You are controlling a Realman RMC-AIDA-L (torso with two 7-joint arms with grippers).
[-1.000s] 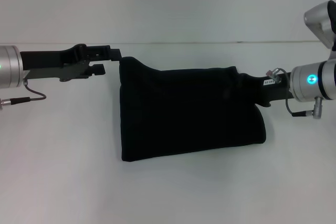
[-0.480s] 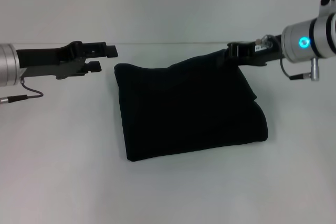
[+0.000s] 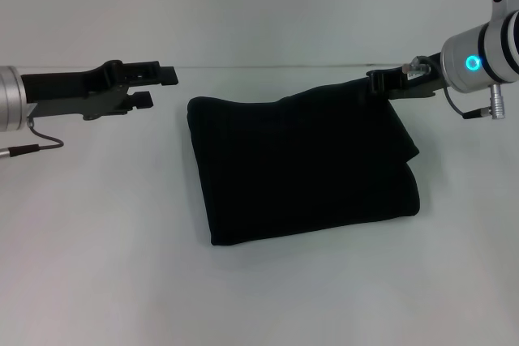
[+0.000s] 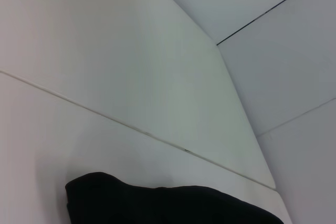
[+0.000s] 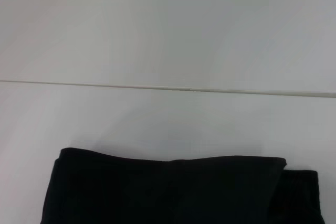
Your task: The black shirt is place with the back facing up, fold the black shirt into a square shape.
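1. The black shirt [image 3: 304, 168] lay folded into a rough square in the middle of the frame, on the white table [image 3: 97, 265].
2. The right gripper [image 3: 379, 83] sat at the shirt's upper right corner, which was lifted a little (its fingers were pinching the cloth).
3. The left gripper [image 3: 160, 87] hung in the upper left of the frame, fingers spread, holding nothing, just beside the shirt's corner but apart from it.

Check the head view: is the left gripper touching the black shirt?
No. The left gripper hangs apart from the black shirt, with bare table between them.
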